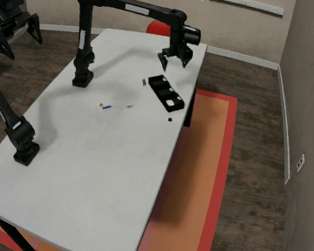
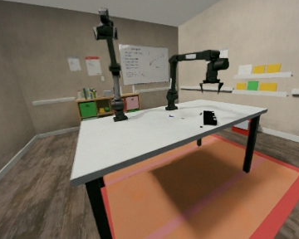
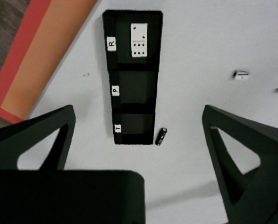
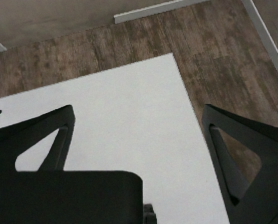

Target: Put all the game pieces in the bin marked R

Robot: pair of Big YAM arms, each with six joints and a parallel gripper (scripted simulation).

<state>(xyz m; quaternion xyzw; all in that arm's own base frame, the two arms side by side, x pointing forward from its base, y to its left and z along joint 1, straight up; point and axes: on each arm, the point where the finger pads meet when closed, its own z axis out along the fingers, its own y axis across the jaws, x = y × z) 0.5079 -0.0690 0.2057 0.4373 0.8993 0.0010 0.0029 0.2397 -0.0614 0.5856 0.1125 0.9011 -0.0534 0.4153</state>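
The black three-compartment bin strip [image 1: 166,92] lies near the table's right edge; in the left wrist view [image 3: 134,75] its labels read R, P and T. A white domino [image 3: 139,40] lies flat inside the R compartment, and also shows in the top view [image 1: 170,101]. My left gripper [image 1: 174,60] hangs open and empty well above the T end of the strip [image 3: 139,110]. My right gripper [image 1: 16,28] is open and empty, raised high over the table's far left side [image 4: 139,107].
A small dark cylinder [image 3: 161,135] lies on the table beside the T compartment. A small white piece [image 3: 242,75], a blue piece [image 1: 106,107] and a tiny orange one [image 1: 101,105] lie mid-table. A small black piece [image 1: 169,119] sits near the table edge.
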